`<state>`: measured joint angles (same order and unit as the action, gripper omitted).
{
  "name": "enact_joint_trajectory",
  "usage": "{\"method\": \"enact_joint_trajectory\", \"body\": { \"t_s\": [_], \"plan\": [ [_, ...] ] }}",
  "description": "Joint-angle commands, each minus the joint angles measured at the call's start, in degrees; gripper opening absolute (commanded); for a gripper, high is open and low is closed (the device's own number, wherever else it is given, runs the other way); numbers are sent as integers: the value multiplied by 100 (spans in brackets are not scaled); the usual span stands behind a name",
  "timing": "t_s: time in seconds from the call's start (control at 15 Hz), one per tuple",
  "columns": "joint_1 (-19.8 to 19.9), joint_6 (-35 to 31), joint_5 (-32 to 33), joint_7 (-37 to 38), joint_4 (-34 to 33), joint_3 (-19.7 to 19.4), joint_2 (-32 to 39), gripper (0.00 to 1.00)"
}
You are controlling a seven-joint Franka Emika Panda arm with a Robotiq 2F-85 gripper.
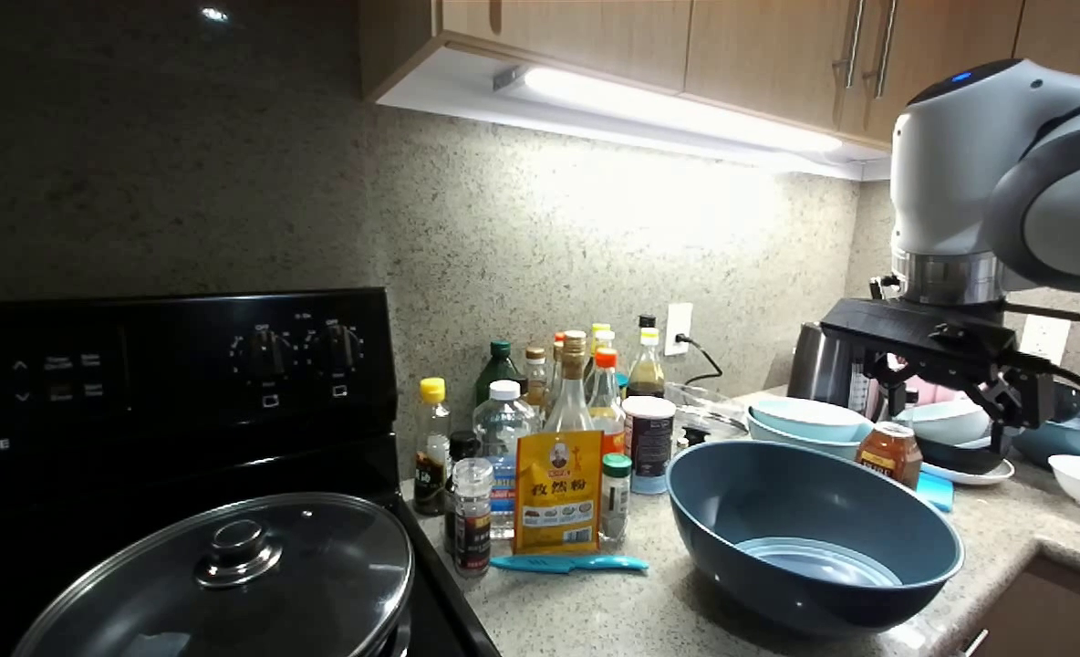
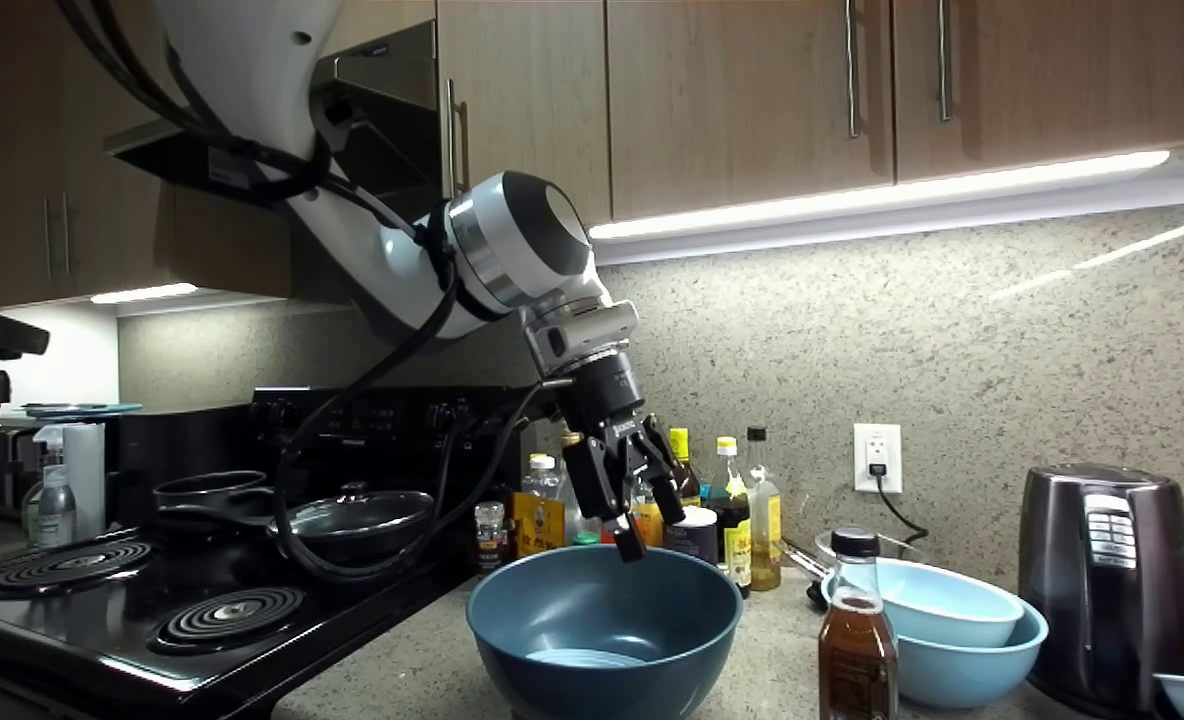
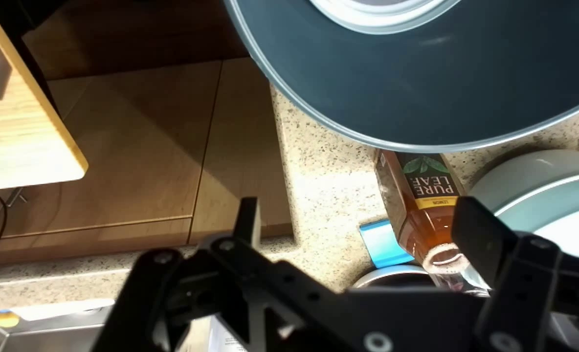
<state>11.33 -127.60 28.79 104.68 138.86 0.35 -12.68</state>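
We see the gripper [image 3: 359, 220] with its fingers parted wide above the counter [image 3: 319, 161]. In the wrist view, the tea bottle [image 3: 426, 193] stands near the blue bowl [image 3: 416, 88], its label reading "PURE LEAF" and "LEMON". In an exterior view we also read "孜然粉" on the yellow sachet [image 1: 558, 493] and a cut-off "DAIRE" on the black stove panel [image 1: 166, 411].

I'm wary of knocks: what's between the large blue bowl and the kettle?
Stacked pale bowls stand between the large blue bowl and kettle in both exterior views; an exterior view shows the Pure Leaf bottle there too, nearer the camera.
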Motion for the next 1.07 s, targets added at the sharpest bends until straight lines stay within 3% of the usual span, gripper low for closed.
{"method": "enact_joint_trajectory", "body": {
  "t_s": [0.0,0.27,0.33,0.53,1.0],
  "plan": [
    [-84,513,-434,718,-764,21,564,100],
    [-122,946,-807,1178,-1926,-215,1215,100],
    [-190,668,-564,942,-1337,-234,820,100],
    [-212,824,-671,990,-1862,-355,1173,100],
    [-261,905,-871,1095,-2103,-477,1509,100]
  ]
}}
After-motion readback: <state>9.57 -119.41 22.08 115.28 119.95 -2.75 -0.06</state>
